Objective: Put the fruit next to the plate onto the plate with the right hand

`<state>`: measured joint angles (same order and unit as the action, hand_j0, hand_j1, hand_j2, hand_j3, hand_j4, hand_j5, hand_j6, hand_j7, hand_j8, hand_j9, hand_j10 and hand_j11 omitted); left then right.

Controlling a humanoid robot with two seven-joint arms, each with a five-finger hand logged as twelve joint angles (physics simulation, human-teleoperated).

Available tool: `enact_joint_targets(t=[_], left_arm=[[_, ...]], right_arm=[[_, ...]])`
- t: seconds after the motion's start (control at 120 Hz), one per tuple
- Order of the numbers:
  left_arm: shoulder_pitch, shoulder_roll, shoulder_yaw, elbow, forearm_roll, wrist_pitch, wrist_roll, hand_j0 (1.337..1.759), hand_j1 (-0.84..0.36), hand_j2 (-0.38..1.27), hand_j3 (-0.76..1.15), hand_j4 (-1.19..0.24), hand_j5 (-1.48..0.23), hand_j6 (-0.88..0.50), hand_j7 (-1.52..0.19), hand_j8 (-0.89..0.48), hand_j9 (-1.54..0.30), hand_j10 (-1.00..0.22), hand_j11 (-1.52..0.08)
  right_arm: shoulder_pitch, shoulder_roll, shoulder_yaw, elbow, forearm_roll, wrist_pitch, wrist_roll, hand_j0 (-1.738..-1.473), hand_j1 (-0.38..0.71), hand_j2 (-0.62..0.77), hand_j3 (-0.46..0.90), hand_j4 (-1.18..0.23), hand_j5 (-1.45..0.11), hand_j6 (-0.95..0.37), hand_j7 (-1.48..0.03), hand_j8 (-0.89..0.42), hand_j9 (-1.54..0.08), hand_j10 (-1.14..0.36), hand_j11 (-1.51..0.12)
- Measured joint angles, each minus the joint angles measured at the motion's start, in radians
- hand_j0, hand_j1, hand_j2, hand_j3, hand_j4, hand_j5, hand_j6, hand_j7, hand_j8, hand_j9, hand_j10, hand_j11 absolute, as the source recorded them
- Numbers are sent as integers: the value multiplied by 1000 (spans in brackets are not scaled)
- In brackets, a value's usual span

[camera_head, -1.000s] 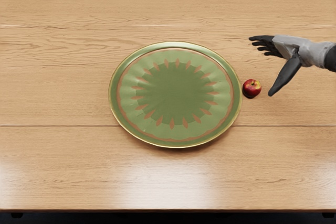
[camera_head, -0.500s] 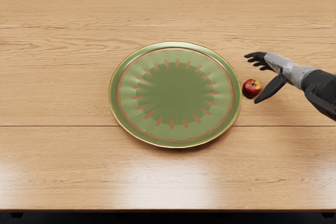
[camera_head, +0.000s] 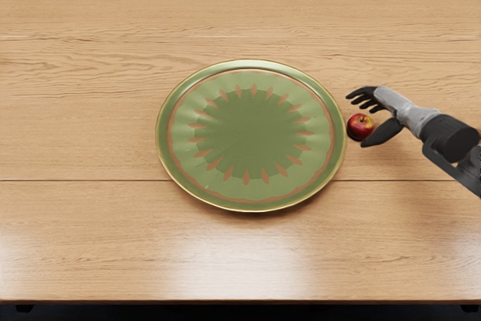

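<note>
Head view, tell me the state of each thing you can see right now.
apple: resting on the table, just right of the plate, not grasped.
plate: flat on the table, nothing on it.
right hand: open, fingers spread beside the apple.

1 plate lies flat on the table, near its middle. 1 apple sits on the table just beside the plate's right rim, outside it and level with the plate's centre. The right robot hand hangs just right of the apple, its arm entering from the right edge of the view and slanting up toward the left. Its fingers reach behind the apple on the far side, while its thumb lies to the apple's right on the near side.
</note>
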<state>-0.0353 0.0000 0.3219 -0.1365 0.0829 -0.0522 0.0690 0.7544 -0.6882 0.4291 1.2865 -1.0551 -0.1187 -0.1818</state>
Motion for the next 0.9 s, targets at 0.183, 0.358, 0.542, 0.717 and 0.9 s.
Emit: enact_joint_targets(t=[0.183, 0.358, 0.542, 0.717, 0.9], left_arm=[[0, 0, 0, 0, 0, 0, 0, 1658, 55, 49, 0, -245, -318, -245, -318, -245, -318, -245, -318], [0, 0, 0, 0, 0, 0, 0, 1658, 55, 49, 0, -245, -318, -245, -318, -245, -318, -245, -318], [0, 0, 0, 0, 0, 0, 0, 1658, 55, 49, 0, -245, -318, -245, -318, -245, -318, -245, -318], [0, 0, 0, 0, 0, 0, 0, 1658, 55, 49, 0, -245, -318, -245, -318, -245, -318, -245, -318], [0, 0, 0, 0, 0, 0, 0, 1658, 55, 49, 0, -245, -318, -245, -318, -245, -318, -245, -318]], right_arm=[[0, 42, -11, -73, -3, -5, 41, -1658, 39, -61, 0, -329, -424, -330, -423, -329, -423, -328, -423], [1, 56, -13, -116, -2, -5, 78, -1658, 60, -65, 0, -346, -446, -347, -445, -346, -446, -345, -446], [4, 95, -26, -176, -2, -4, 109, -1658, 76, -68, 0, -359, -464, -361, -463, -360, -464, -359, -464], [6, 110, -35, -205, -2, -4, 135, -1658, 113, -71, 0, -394, -508, -394, -508, -395, -508, -359, -560], [8, 123, -41, -226, -3, -5, 152, -1668, 100, -191, 171, -455, -559, -444, -574, -458, -556, -210, -892]])
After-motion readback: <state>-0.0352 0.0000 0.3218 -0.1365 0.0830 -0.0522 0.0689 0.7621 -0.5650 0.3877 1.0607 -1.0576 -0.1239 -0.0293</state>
